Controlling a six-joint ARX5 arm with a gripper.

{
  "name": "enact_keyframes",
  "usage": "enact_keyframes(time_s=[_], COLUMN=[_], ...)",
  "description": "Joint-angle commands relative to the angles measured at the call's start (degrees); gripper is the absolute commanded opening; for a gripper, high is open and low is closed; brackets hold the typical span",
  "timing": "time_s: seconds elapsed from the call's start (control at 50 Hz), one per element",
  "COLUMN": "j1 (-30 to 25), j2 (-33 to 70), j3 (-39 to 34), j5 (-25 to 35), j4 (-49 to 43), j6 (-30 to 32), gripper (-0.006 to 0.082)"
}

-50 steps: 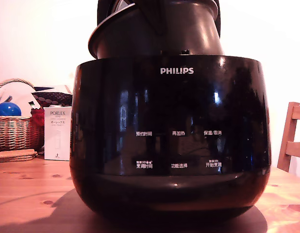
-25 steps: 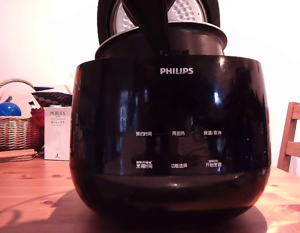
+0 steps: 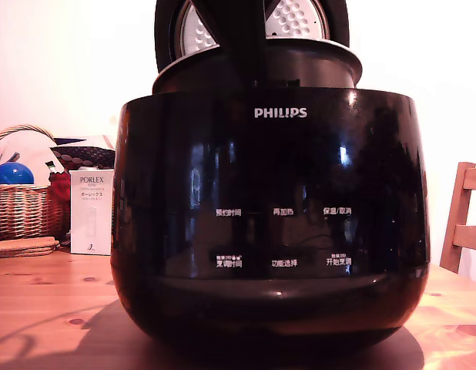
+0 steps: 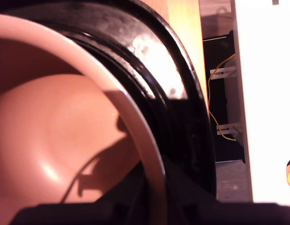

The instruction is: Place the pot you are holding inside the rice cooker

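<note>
The pot (image 3: 300, 65) sits partly down in the rice cooker (image 3: 269, 223), its dark, dull-sheened wall and flared rim standing above the glossy black body, rim tilted, higher toward the exterior view's right. Behind it the raised lid shows its white dimpled plate (image 3: 296, 17). On the wrist view the pot's inside (image 4: 65, 140) looks smooth and pinkish, the pale rim curving just inside the cooker's black lip (image 4: 182, 108). Whether the fingers are clamped on the rim, I cannot tell. The cooker stands on the wooden worktop (image 3: 45, 308).

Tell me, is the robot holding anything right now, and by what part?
Apparently the pot, by its rim, low in the rice cooker. The fingers are not clearly seen, so the exact hold cannot be confirmed.
</note>
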Motion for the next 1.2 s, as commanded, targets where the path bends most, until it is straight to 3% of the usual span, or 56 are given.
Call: enact_keyframes(time_s=[0.0, 0.14, 0.42, 0.56, 1.1, 1.18], j1=[-1.0, -1.0, -1.0, -1.0, -0.8, -0.8], j2=[1.1, 1.1, 1.1, 1.1, 0.9, 0.6], j3=[-0.2, -0.2, -0.2, -0.2, 2.3, 3.9], j5=[1.2, 1.2, 1.2, 1.2, -0.2, -0.2], j4=[-0.7, -0.7, -0.7, -0.7, -3.5, -3.5], j6=[0.1, 0.1, 0.1, -0.4, -0.4, -3.4], gripper=[-0.0024, 0.0031, 0.0052, 0.0132, 0.0132, 0.0132])
